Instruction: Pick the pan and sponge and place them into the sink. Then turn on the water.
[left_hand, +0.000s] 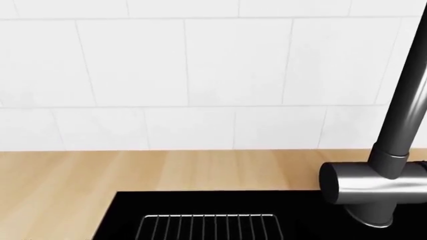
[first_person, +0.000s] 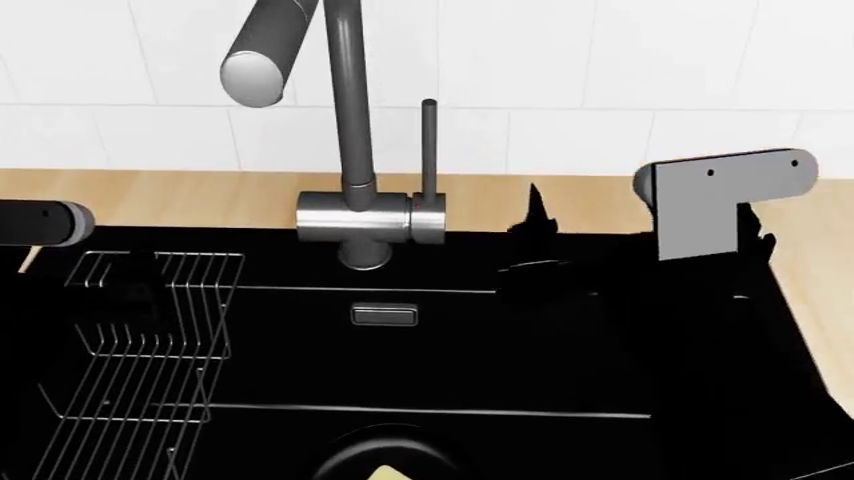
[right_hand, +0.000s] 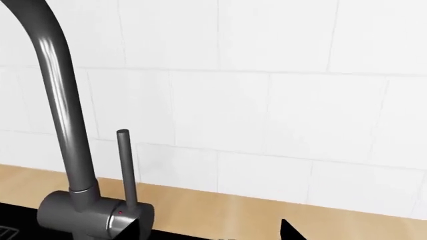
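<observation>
The black sink (first_person: 561, 350) fills the head view. At its near edge lies the black pan (first_person: 387, 446), only its rim showing, with the pale yellow sponge (first_person: 387, 473) inside that rim. The grey faucet (first_person: 350, 130) stands at the back, and its lever (first_person: 429, 150) is upright. No water shows at the spout. My right gripper (first_person: 523, 238) is open just right of the lever. In the right wrist view its fingertips (right_hand: 287, 229) flank bare counter beside the lever (right_hand: 125, 170). My left gripper (first_person: 130, 282) is a dark shape over the wire rack (first_person: 147, 370), with its jaws unclear.
A wooden counter (left_hand: 67, 180) runs behind the sink below the white tiled wall (left_hand: 200, 65). The left wrist view faces the rack's far end (left_hand: 207, 226) and the faucet base (left_hand: 373, 185). An overflow slot (first_person: 384, 316) sits in the sink's back wall.
</observation>
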